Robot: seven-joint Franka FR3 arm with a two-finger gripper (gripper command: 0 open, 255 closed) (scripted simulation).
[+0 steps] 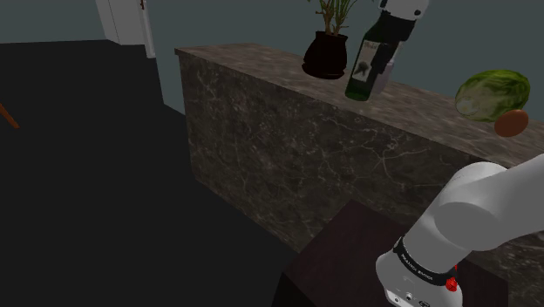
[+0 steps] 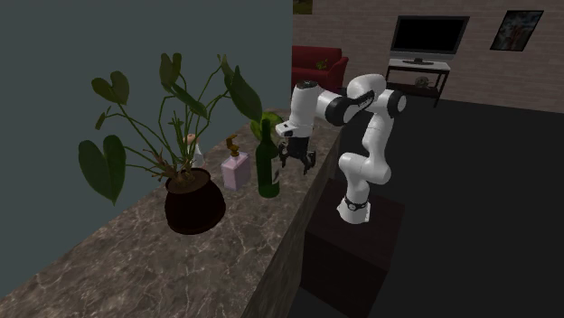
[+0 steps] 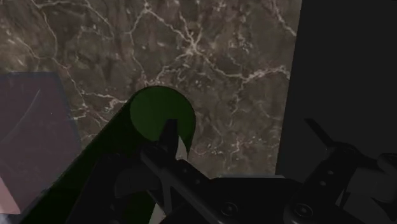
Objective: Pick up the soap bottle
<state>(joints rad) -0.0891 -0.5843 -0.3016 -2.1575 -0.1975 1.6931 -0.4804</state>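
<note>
The soap bottle (image 2: 237, 170) is a pale pink, squarish bottle with a brown pump. It stands upright on the dark marble counter (image 2: 136, 262), between a potted plant (image 2: 192, 203) and a green wine bottle (image 2: 267, 168). My gripper (image 2: 296, 159) hangs open just past the wine bottle, on the side away from the soap bottle, near the counter's edge. In the wrist view the wine bottle's round base (image 3: 162, 114) sits by one fingertip (image 3: 168, 135), and the soap bottle's pink body (image 3: 32, 127) lies beyond it. Nothing is between the fingers of the gripper (image 3: 248, 137).
In the shoulder view the wine bottle (image 1: 366, 68) and the plant pot (image 1: 326, 54) stand on the counter (image 1: 288, 131). A lettuce (image 1: 493, 94) and a small brown round thing (image 1: 512, 122) lie further along it. A small corked bottle (image 2: 192, 149) stands behind the plant.
</note>
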